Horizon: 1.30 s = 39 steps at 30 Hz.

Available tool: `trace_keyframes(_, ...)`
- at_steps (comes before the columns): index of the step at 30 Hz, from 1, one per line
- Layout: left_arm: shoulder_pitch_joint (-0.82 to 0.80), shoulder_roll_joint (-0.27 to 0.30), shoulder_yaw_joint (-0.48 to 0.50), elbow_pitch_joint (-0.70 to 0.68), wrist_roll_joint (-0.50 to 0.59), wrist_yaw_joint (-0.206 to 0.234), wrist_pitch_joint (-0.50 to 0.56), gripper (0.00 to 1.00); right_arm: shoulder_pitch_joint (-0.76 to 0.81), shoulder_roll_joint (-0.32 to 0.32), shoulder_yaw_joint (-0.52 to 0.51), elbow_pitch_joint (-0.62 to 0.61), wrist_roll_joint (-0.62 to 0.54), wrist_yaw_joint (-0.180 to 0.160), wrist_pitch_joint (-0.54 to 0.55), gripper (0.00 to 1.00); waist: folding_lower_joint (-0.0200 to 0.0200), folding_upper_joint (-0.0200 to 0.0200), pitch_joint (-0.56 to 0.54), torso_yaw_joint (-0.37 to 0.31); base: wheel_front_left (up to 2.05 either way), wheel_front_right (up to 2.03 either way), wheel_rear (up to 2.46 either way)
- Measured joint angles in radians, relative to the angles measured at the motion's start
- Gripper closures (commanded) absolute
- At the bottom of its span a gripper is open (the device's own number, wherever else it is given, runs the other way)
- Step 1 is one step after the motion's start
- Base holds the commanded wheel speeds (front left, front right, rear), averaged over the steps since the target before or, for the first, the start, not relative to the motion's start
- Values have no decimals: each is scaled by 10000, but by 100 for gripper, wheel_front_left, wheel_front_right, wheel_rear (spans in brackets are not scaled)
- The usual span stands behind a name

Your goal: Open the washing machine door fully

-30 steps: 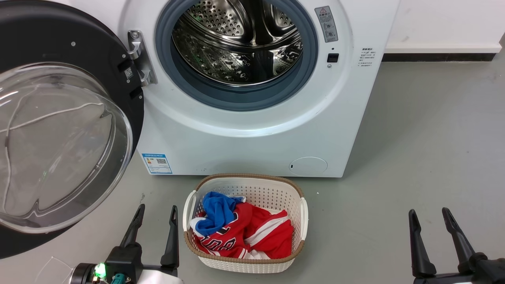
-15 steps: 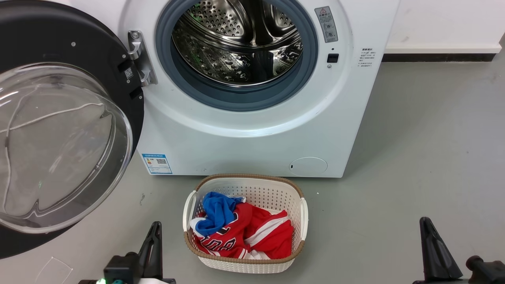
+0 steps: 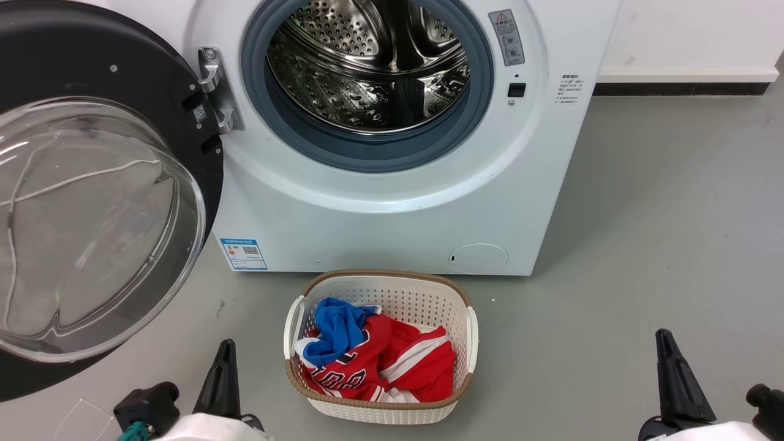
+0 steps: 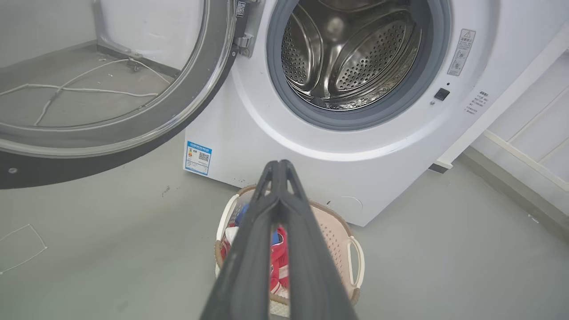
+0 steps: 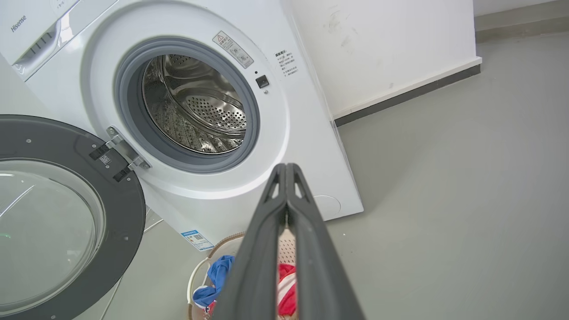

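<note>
- Black fingers pressed tip to tip, our left gripper [image 4: 278,165] and right gripper [image 5: 286,168] are both closed on nothing, low at our sides.
- Between them we see a white basket [image 3: 401,299] of red and blue clothes [image 3: 398,361], just before the washing machine [image 3: 392,220].
- Farther off, the washing machine door [image 3: 92,202] stands wide open at our left on its hinge [image 3: 215,92], apart from both grippers, baring the steel drum [image 3: 367,67].

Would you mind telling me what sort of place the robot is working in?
Probably a laundry room: a front-loading washing machine with its door swung open, and a basket of clothes on the grey floor.
</note>
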Motion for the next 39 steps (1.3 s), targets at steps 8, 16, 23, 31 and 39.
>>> trace_keyframes(8, -151, 0, 98, 92, -1415, -86, 324, 100, -262, -58, 31, 224, 1386, 0, 249, 100, -1, 0, 3, -7, 0, 0, 0)
trace_keyframes(16, -301, -2, 238, 157, -2708, -159, 627, 100, -484, -105, 33, 449, 2654, 0, 514, 100, 0, 0, 6, -15, 0, 0, 0)
trace_keyframes(23, -476, -4, 320, 221, -3733, -219, 859, 100, -639, -128, 33, 598, 3693, 0, 717, 100, 0, 0, 9, -21, 0, 0, 0)
trace_keyframes(31, -649, -6, 408, 272, -4832, -303, 1137, 100, -879, -155, 25, 780, 4761, -2, 970, 100, 0, 0, 12, -28, 0, 0, 0)
trace_keyframes(39, -743, -8, 508, 339, -5856, -366, 1377, 100, -1104, -167, 4, 928, 5718, -2, 1197, 100, 0, 0, 15, -35, 0, 0, 0)
